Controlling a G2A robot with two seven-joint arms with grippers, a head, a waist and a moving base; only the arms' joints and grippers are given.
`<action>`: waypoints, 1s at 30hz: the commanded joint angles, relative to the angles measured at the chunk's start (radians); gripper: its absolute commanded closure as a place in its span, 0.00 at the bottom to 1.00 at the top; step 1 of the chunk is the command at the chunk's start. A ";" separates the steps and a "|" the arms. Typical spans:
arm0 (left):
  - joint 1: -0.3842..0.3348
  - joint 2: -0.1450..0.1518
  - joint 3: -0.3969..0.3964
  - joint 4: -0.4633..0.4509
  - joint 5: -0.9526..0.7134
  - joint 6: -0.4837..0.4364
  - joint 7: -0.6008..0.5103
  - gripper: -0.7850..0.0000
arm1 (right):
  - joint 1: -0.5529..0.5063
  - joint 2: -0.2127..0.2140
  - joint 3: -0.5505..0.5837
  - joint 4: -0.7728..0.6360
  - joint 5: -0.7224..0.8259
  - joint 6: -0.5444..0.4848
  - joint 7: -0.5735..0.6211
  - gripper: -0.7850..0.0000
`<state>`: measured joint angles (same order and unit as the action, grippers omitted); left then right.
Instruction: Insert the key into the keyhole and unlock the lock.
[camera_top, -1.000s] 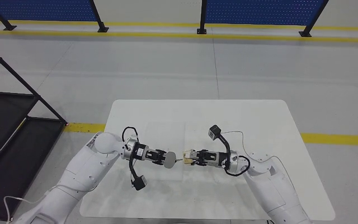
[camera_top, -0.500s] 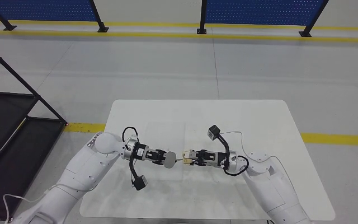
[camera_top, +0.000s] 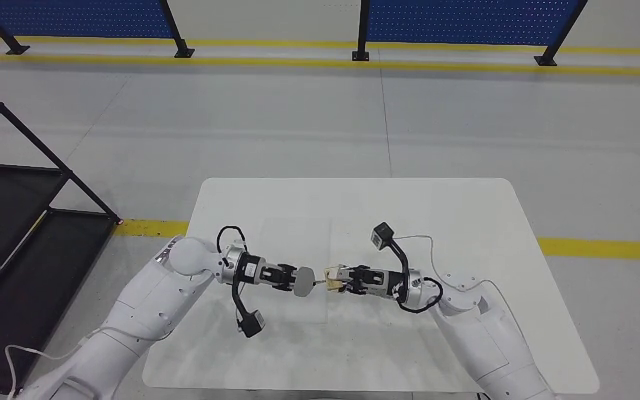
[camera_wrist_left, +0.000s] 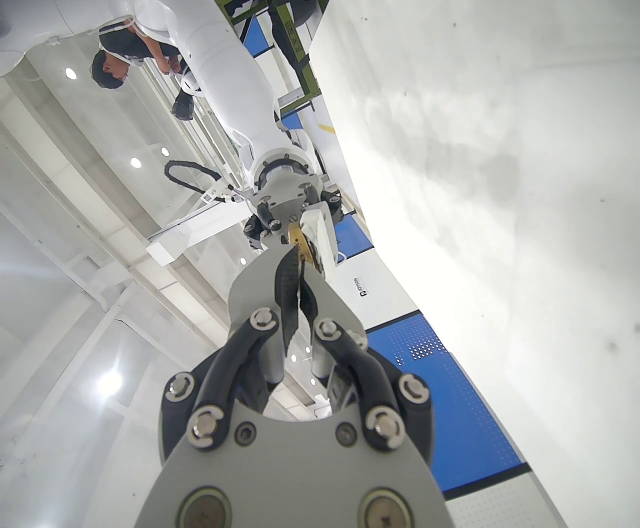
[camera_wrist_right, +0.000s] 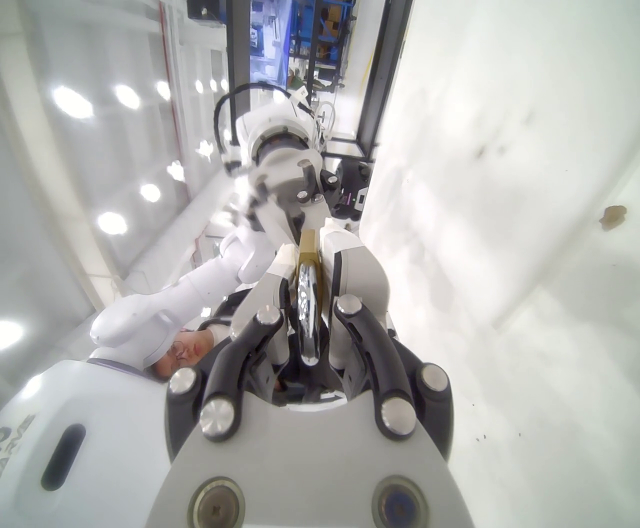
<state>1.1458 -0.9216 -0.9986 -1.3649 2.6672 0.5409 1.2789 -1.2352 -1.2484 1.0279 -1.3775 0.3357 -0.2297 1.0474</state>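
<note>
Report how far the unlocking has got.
Done: both pieces are picked up, the lock in the right gripper, the key in the left gripper. In hand: the key's tip is at the lock's face; whether it is seated is unclear. Left: turning it and freeing the shackle.

1. The left arm (camera_top: 165, 300) and the right arm (camera_top: 490, 335) are wearing smooth white shells, rounded at the joints.
2. A black ribbed cable (camera_wrist_left: 187, 177) is looping off each wrist, and a small black camera box (camera_top: 383, 236) is sitting on a stalk.
3. The left gripper (camera_wrist_left: 299, 262) is showing a grey palm plate, black linkage bars, silver screws (camera_wrist_left: 202, 425) and dark ribbed pads (camera_wrist_left: 286, 292).
4. The right gripper (camera_wrist_right: 306, 245) is showing the same plate and bars, with blocky white fingers (camera_wrist_right: 357, 272).
</note>
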 joint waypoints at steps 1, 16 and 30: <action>0.000 0.000 0.001 0.002 -0.001 0.005 -0.005 1.00 | -0.001 0.000 0.000 0.000 0.009 0.001 -0.009 1.00; -0.002 -0.004 0.008 0.023 -0.049 0.021 -0.025 1.00 | 0.001 0.000 -0.011 0.002 0.010 -0.034 -0.065 1.00; -0.003 -0.011 0.021 0.028 -0.048 0.024 -0.079 1.00 | -0.015 0.001 -0.017 -0.013 -0.007 -0.087 -0.136 1.00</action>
<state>1.1409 -0.9318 -0.9772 -1.3364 2.6209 0.5618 1.2101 -1.2494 -1.2478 1.0118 -1.3890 0.3304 -0.3156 0.9143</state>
